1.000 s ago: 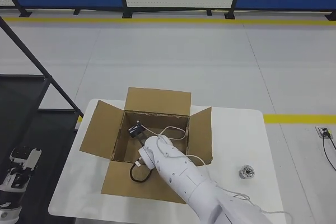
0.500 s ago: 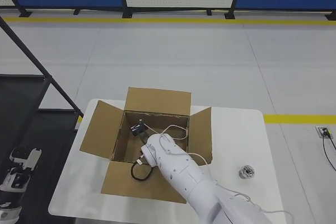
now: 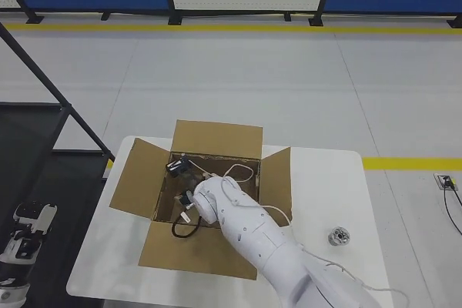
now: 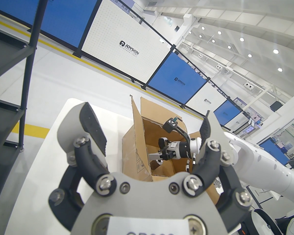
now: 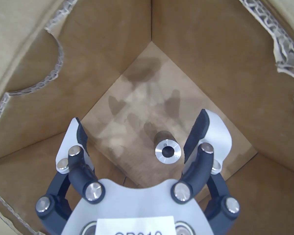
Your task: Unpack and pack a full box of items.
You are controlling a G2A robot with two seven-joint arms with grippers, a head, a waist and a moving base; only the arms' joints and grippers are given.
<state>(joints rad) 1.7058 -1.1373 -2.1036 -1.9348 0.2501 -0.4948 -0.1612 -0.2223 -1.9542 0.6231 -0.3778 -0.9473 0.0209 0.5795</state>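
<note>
An open cardboard box [image 3: 218,137] stands on the white table [image 3: 331,185], all its flaps folded out. My right gripper [image 5: 139,117] is down inside the box [image 5: 198,37], open, near one inner corner. A small metal cylinder [image 5: 167,151] stands upright on the box floor between the fingers, close to one pad and untouched. From the left wrist view the right gripper [image 4: 153,157] sits low inside the box [image 4: 137,133]. My left gripper [image 4: 147,111] is open and holds nothing; it hangs off the table's left side [image 3: 32,214].
A small round metal part [image 3: 339,236] lies on the table to the right of the box. A black metal rack [image 3: 31,69] stands left of the table. The white arm [image 3: 246,231] crosses the box's near flap.
The right arm has shifted left and farther back inside the box, toward its far-left corner. The left arm has stayed still.
</note>
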